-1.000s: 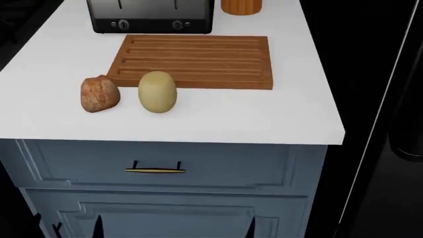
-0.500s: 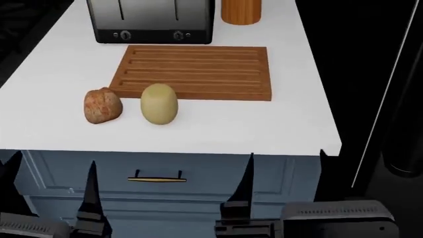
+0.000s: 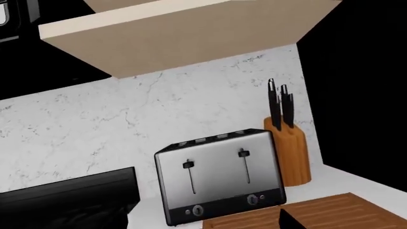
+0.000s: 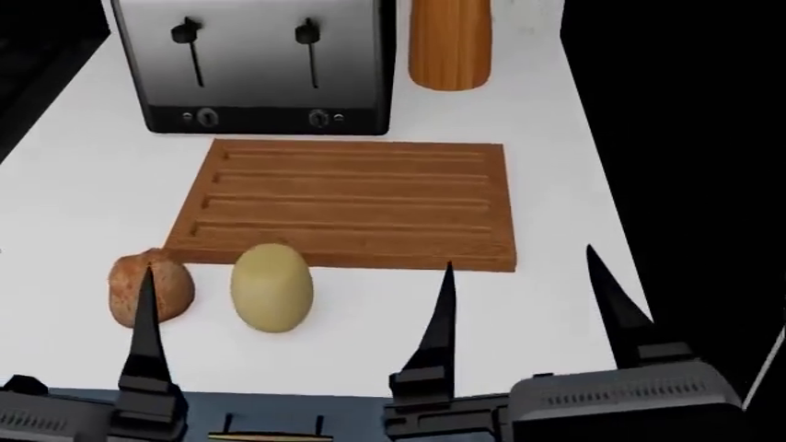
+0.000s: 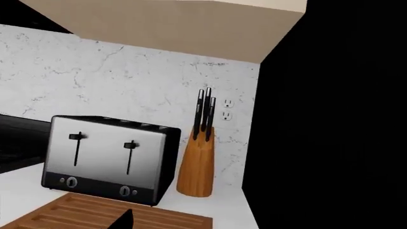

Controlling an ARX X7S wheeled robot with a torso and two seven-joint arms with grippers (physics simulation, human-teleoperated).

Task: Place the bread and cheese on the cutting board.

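white counter (image 4: pixel 553 304) in front of you, bread (image 4: pixel 150 287) beside cheese (image 4: pixel 271 286), both just off the cutting board (image 4: pixel 350 203), your right gripper (image 4: pixel 522 276) spread wide and empty, left gripper (image 4: pixel 74 304) can't tell

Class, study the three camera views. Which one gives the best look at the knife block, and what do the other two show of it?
The right wrist view is best: the whole knife block shows, its black handles standing above it, nothing covering it. The left wrist view also shows block and handles, but the toaster hides one edge. The head view shows only its lower body, cropped at the top.
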